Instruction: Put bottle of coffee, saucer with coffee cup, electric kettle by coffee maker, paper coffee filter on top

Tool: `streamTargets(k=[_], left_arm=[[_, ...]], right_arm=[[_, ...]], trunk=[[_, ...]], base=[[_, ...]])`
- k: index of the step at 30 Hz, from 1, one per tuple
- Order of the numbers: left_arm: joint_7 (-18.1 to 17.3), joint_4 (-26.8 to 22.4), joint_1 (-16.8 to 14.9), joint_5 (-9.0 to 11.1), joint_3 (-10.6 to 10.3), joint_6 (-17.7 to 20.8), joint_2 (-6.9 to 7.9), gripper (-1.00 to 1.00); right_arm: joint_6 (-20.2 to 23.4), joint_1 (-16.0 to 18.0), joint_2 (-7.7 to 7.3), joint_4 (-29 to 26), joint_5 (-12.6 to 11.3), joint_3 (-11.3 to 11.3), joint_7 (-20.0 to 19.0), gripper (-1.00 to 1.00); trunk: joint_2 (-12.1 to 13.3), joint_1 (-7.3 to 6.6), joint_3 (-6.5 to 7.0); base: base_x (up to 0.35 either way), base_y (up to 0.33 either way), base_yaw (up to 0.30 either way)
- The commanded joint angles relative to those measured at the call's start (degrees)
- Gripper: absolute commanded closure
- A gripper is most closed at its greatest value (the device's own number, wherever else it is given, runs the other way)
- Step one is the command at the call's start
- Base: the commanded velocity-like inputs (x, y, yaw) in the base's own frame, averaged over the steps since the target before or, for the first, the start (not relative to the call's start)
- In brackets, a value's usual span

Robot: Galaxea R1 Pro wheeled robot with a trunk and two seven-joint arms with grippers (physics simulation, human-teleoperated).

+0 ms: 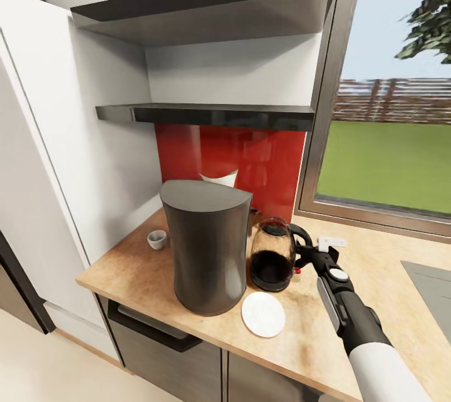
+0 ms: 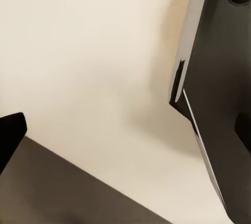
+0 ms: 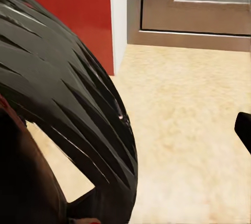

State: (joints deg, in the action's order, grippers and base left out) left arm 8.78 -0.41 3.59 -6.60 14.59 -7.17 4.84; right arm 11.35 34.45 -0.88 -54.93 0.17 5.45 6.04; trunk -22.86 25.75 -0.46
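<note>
The saucer (image 1: 263,314) is lying flat nearest the counter's front edge, bare, just in front of the electric kettle (image 1: 272,255) and just beside the base of the coffee maker (image 1: 207,245). The right arm is reaching in from the front-right over the countertop (image 1: 376,277), w/ the right gripper (image 1: 308,256) sitting at the kettle's black loop handle. In the right wrist view that handle (image 3: 78,119) is looming huge and close, a dark fingertip (image 3: 244,130) is peeking in at the frame edge, well apart from it, so the jaws are looking spread wide around the handle, not clamped. The kettle is standing upright, dark liquid in its base, touching or nearly touching the coffee maker's right side; can't tell which.

The coffee maker is standing tall, mid-depth on the counter, towards the left end. Something white and folded, prob. a paper filter (image 1: 220,178), is poking up behind its top; whether it's resting on the top or behind it, can't tell. The coffee cup (image 1: 156,239) is sitting on the bare counter to the left of the maker, near the white side wall, well apart from the saucer.

Further back, the red panel (image 1: 250,164) is running along the wall, w/ the kitchen shelf (image 1: 207,114) above it and a second shelf (image 1: 207,1) higher up. A window (image 1: 388,139) is showing grass at the right.

The left wrist view is showing pale floor and dark robot body; left gripper state: can't tell.
</note>
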Motion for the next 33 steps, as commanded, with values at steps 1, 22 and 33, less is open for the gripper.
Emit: streamTargets(k=[1, 22, 33], left_arm=[[0.15, -0.03, 0.01, -0.6, 0.44, -0.12, -0.01, -1.0], [0.14, -0.03, 0.01, -0.6, 0.44, -0.12, -0.01, -1.0], [0.17, -0.03, 0.01, -0.6, 0.47, -0.12, -0.01, -1.0]], right_arm=[[0.3, 0.0, 0.0, 0.1, -0.17, -0.09, 0.11, -1.0], [0.25, 0.0, 0.0, 0.35, -0.26, -0.09, 0.11, -1.0], [0.25, 0.0, 0.0, 0.43, -0.26, -0.09, 0.11, -1.0]], trunk=[[-0.06, 0.03, -0.05], [-0.06, 0.03, -0.05], [-0.06, 0.03, -0.05]], base=[[0.0, 0.0, 0.0], [-0.16, -0.004, 0.0], [-0.169, -0.004, 0.0]])
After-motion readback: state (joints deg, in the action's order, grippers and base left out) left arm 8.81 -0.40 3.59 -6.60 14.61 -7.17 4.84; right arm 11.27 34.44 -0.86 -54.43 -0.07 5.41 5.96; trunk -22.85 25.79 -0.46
